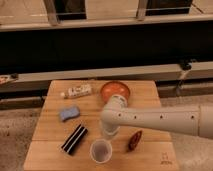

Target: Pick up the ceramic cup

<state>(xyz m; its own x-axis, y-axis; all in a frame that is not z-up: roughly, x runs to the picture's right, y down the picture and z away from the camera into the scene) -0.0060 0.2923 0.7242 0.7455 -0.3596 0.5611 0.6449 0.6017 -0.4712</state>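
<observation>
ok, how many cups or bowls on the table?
2. The ceramic cup sits front centre, the gripper just behind it; the orange bowl sits at the far edge. The arm may hide more.

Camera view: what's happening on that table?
The robot's arm reaches in from the right over the wooden table. Its end effector hangs right behind the cup, which stands upright near the front edge, not yet lifted. The orange bowl, bottle, blue sponge and black packet lie apart from it.
</observation>
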